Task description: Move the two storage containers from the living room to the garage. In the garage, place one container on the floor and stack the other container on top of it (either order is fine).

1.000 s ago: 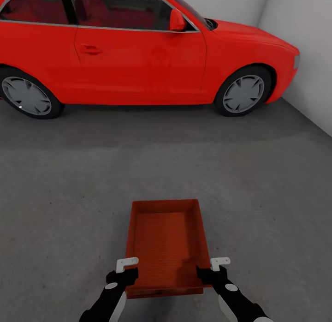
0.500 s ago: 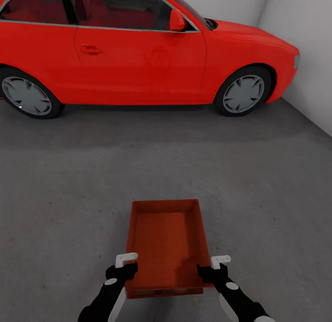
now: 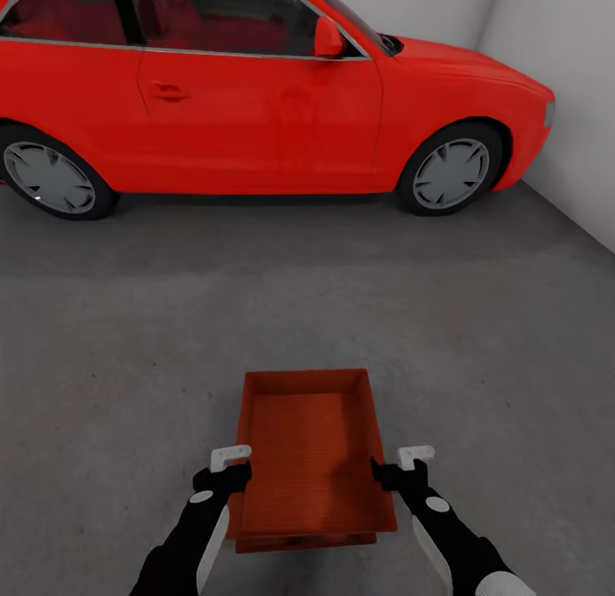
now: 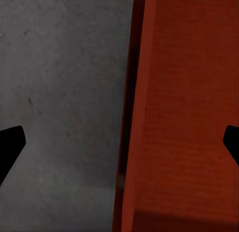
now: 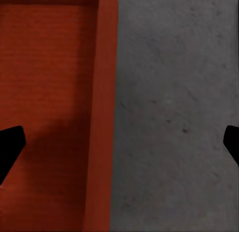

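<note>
In the head view, a rust-red storage container (image 3: 309,455) sits at lower centre on the grey garage floor (image 3: 128,365), with another container's edge (image 3: 303,541) showing just beneath its near end, a red car (image 3: 256,92) across the top; the left gripper (image 3: 232,465) and right gripper (image 3: 400,464) flank its long sides. In the left wrist view the fingers (image 4: 10,147) are spread wide across the container wall (image 4: 184,117). In the right wrist view the fingers (image 5: 10,147) are likewise apart over the wall (image 5: 102,117) and floor
</note>
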Motion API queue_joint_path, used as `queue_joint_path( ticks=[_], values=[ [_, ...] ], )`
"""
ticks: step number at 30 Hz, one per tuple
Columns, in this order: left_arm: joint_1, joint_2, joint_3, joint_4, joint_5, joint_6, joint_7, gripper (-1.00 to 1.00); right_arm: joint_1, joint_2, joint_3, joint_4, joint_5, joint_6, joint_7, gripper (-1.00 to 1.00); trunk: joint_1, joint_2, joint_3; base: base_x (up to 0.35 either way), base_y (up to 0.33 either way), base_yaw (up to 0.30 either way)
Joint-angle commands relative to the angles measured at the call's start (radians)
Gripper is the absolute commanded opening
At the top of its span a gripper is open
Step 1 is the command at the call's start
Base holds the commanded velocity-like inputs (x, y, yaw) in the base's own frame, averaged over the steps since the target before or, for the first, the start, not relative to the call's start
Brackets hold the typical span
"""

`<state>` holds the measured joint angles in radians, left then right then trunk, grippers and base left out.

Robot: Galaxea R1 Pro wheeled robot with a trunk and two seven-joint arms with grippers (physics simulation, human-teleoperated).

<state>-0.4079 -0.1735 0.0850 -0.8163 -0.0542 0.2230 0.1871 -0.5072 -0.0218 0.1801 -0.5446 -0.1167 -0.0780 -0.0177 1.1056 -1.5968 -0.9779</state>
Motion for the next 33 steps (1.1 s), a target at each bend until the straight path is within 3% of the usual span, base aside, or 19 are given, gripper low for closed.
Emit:
queue_joint_path(
  ticks=[1, 4, 7, 16, 18, 21, 25, 33],
  values=[
    [0.000, -0.001, 0.002, -0.012, -0.006, 0.016, 0.000, 1.00, -0.001, -0.002, 0.006, -0.014, -0.011, 0.006, -0.002, 1.00, 0.000, 0.000, -0.001, 0.000, 0.000, 0.000],
    [0.000, -0.001, 0.002, -0.065, -0.005, 0.069, 0.000, 1.00, -0.001, -0.005, 0.003, -0.075, -0.011, 0.077, -0.003, 1.00, 0.000, 0.000, -0.001, 0.000, 0.000, 0.000],
    [0.000, -0.001, 0.002, -0.127, -0.004, 0.128, 0.000, 1.00, -0.001, -0.024, 0.000, -0.157, -0.014, 0.148, -0.004, 1.00, 0.000, 0.000, -0.001, 0.000, 0.000, 0.000],
    [0.000, -0.001, 0.002, -0.294, -0.004, 0.264, 0.000, 1.00, -0.001, -0.047, -0.015, -0.292, -0.016, 0.207, -0.006, 1.00, 0.000, 0.000, -0.001, 0.000, 0.000, 0.000],
    [0.000, -0.001, 0.002, -0.349, -0.004, 0.323, 0.000, 1.00, -0.001, -0.057, -0.025, -0.364, -0.016, 0.300, -0.006, 1.00, 0.000, 0.000, -0.001, 0.000, 0.000, 0.000],
    [0.000, -0.001, 0.002, -0.419, -0.003, 0.400, -0.002, 1.00, -0.001, -0.064, -0.092, -0.476, -0.016, 0.441, -0.005, 1.00, 0.000, 0.000, -0.001, 0.000, 0.000, 0.000],
    [0.000, -0.001, 0.002, -0.449, -0.004, 0.428, -0.003, 1.00, -0.001, -0.065, -0.150, -0.556, -0.015, 0.544, -0.003, 1.00, 0.000, 0.000, -0.001, 0.000, 0.000, 0.000],
    [0.000, -0.001, -0.002, -0.455, -0.004, 0.435, -0.003, 1.00, -0.001, -0.065, -0.166, -0.651, -0.014, 0.615, -0.002, 1.00, 0.000, 0.000, -0.001, 0.000, 0.000, 0.000]
  ],
)
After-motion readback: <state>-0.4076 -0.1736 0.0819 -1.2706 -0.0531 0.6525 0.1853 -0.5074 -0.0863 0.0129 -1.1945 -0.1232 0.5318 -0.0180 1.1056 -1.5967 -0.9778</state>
